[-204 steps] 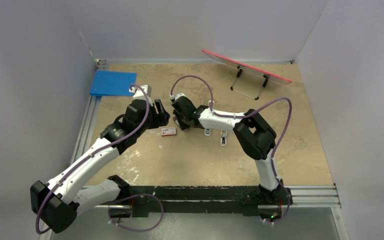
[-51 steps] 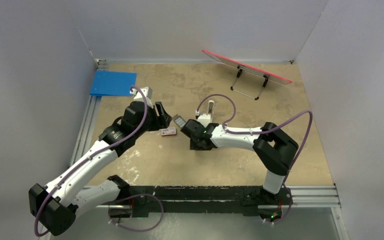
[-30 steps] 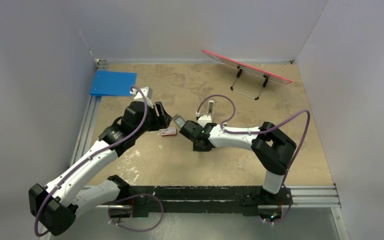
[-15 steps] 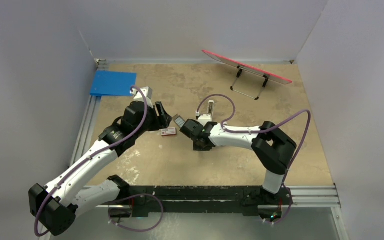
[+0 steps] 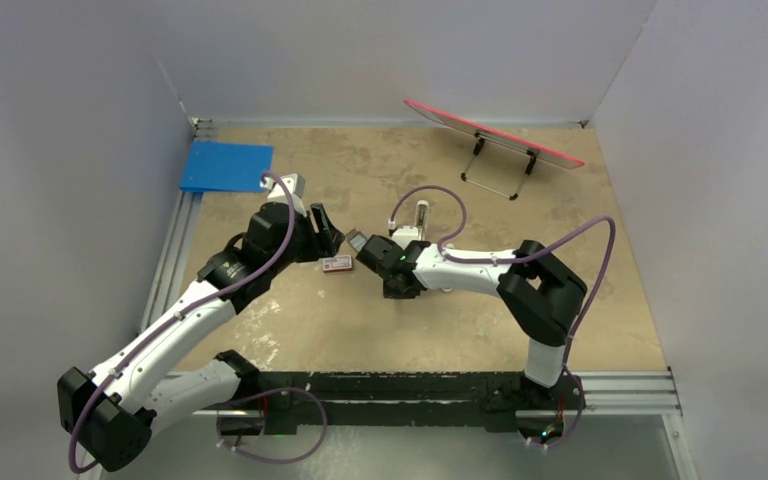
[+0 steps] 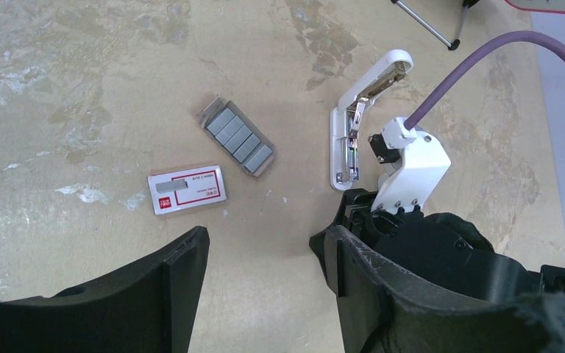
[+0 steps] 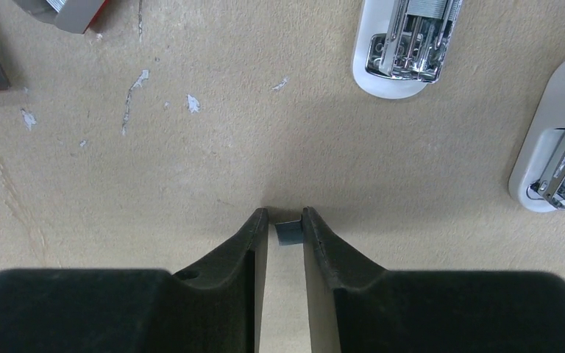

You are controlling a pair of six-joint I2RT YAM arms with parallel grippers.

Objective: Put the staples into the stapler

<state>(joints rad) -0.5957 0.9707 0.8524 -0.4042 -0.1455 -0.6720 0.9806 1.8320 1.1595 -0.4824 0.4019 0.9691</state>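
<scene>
Staples [image 6: 239,137] sit in a row in a clear tray [image 6: 207,112] near the middle of the worktop [image 6: 81,88], a bit toward its left edge. They are just beside the red-and-white box [image 6: 189,189]. The right gripper [image 7: 285,220] has its two fingers nearly together and pinches one small grey strip [image 7: 288,232] at the very tips. It hangs over bare worktop, near the stapler [image 6: 338,147] but not at it. The left gripper [image 6: 263,235] is wide open and holds nothing.

What could go wrong? The strip is tiny and only the tips hold it, so it could slip, turn or drop. It could also snap into bits if squeezed hard. The metal track in the stapler is thin, so a crooked strip would likely jam or fall beside it. Nothing holds the stapler down, so a push could slide it away.

The stapler lies opened up with its shiny track facing up. Its long side seems to run from the near edge toward the far edge, rounded end toward the right gripper. The strip sits crosswise between the fingers. Which way its legs point is too small to tell.
</scene>
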